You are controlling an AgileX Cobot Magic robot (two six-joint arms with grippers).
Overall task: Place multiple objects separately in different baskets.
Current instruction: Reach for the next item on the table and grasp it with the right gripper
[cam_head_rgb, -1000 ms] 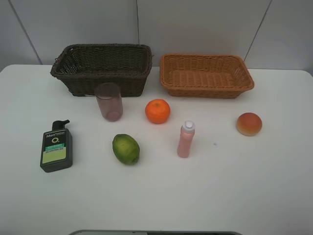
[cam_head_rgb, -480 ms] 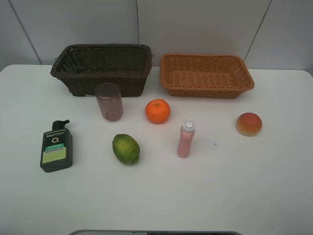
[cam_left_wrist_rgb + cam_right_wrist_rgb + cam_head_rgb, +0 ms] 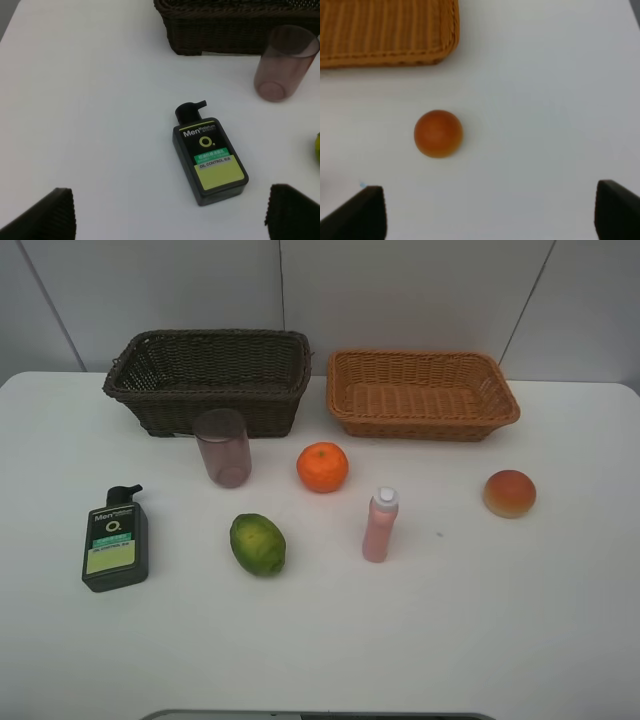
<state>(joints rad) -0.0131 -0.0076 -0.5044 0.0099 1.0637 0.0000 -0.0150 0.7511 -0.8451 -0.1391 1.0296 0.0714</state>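
Observation:
Six objects lie on the white table (image 3: 480, 620): a dark green pump bottle (image 3: 115, 540) lying flat at the left, a translucent pink cup (image 3: 222, 447), a green citrus (image 3: 258, 544), an orange (image 3: 322, 467), a slim pink white-capped bottle (image 3: 380, 524) standing upright, and a red-yellow peach (image 3: 509, 493). A dark brown basket (image 3: 208, 380) and a light orange-tan basket (image 3: 422, 394) stand at the back; both look empty. Neither gripper shows in the high view. My left gripper (image 3: 170, 215) is open well short of the pump bottle (image 3: 209, 159). My right gripper (image 3: 490, 212) is open still far from the peach (image 3: 438, 133).
The cup (image 3: 284, 64) and the dark basket (image 3: 235, 25) show in the left wrist view. The tan basket's corner (image 3: 385, 35) shows in the right wrist view. A grey wall rises behind the baskets. The table's front edge (image 3: 320, 714) is near.

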